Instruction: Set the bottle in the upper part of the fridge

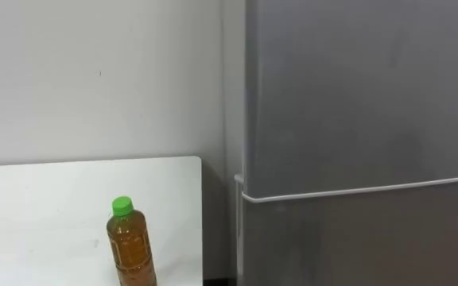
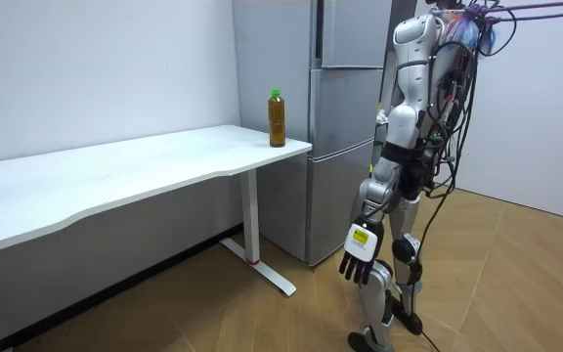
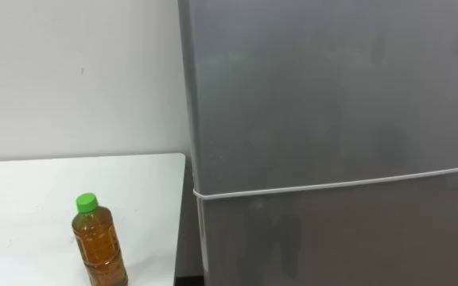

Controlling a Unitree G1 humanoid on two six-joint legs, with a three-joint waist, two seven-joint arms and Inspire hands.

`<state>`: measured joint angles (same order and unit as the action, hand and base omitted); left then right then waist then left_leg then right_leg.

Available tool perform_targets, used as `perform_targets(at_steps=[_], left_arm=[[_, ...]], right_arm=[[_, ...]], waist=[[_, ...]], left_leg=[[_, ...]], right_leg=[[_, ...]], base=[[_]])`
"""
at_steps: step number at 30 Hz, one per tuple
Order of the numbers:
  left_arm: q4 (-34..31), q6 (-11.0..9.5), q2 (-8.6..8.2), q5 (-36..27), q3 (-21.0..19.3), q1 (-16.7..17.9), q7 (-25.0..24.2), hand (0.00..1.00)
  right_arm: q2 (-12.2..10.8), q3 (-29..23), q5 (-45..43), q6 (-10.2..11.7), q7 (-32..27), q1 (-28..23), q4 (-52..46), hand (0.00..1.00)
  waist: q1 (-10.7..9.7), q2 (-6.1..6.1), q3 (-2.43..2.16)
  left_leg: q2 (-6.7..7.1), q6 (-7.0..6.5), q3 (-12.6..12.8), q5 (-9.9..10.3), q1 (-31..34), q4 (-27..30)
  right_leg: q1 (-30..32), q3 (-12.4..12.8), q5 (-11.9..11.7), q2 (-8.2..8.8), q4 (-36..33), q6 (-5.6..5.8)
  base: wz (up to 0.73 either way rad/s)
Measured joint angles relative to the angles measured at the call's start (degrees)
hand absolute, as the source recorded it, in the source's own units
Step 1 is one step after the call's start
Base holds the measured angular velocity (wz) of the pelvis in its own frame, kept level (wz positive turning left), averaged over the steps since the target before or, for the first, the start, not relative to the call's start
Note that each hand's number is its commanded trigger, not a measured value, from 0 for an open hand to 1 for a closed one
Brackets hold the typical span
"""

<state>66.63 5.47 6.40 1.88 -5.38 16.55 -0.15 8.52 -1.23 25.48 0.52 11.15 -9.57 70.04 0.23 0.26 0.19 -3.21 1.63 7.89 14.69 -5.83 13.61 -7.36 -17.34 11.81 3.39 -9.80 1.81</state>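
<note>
A clear bottle (image 1: 131,248) of amber drink with a green cap stands upright near the right end of the white table (image 1: 46,199). In the room view the bottle (image 2: 277,118) sits at the table corner closest to the fridge. The grey fridge (image 1: 356,87) rises right in front of me, both doors closed, with a pale seam (image 1: 356,189) between the upper and lower door. I stand facing the fridge, about a step back from it. My left hand (image 2: 360,256) hangs by my thigh with relaxed fingers, holding nothing, well away from the bottle.
A narrow gap separates the table edge (image 1: 200,214) from the fridge side (image 1: 233,119). A plain wall (image 1: 94,79) runs behind the table. Open wooden floor (image 2: 516,284) lies behind me and to the side.
</note>
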Motion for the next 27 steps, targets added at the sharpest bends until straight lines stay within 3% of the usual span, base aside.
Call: perform_targets(at_steps=[18, 23, 27], left_arm=[[0.1, 0.5, -0.01, 1.2, -0.1, 0.3, 2.2, 0.00], [-0.5, 0.5, 0.12, 1.0, -0.7, -0.1, 4.6, 0.00], [-3.6, 0.4, 1.12, -0.1, -4.7, -1.0, 7.2, 0.00]], right_arm=[[0.0, 0.0, 1.2, -0.3, 0.0, 0.2, 1.3, 0.00], [0.3, -0.1, 1.2, -0.3, 0.0, 0.2, 1.3, 0.00], [0.8, -0.7, 0.8, -0.6, -0.6, 0.4, 1.2, 0.00]], waist=[[0.1, -0.46, 0.01], [0.0, 0.35, -0.11], [0.1, 1.30, -0.10]], left_leg=[[0.03, 0.00, 0.0, 0.0, -0.9, -0.4], [0.02, 0.00, 0.0, 0.0, -0.9, -0.5], [0.01, 0.00, 0.0, 0.0, -0.8, -0.4]], right_leg=[[-0.7, 0.0, 0.0, -0.03, 0.1, 0.03], [-0.7, 0.0, 0.0, -0.05, 0.1, 0.03], [-0.5, 0.0, 0.0, -0.06, -0.1, 0.02]], base=[[0.00], [0.00], [0.00]])
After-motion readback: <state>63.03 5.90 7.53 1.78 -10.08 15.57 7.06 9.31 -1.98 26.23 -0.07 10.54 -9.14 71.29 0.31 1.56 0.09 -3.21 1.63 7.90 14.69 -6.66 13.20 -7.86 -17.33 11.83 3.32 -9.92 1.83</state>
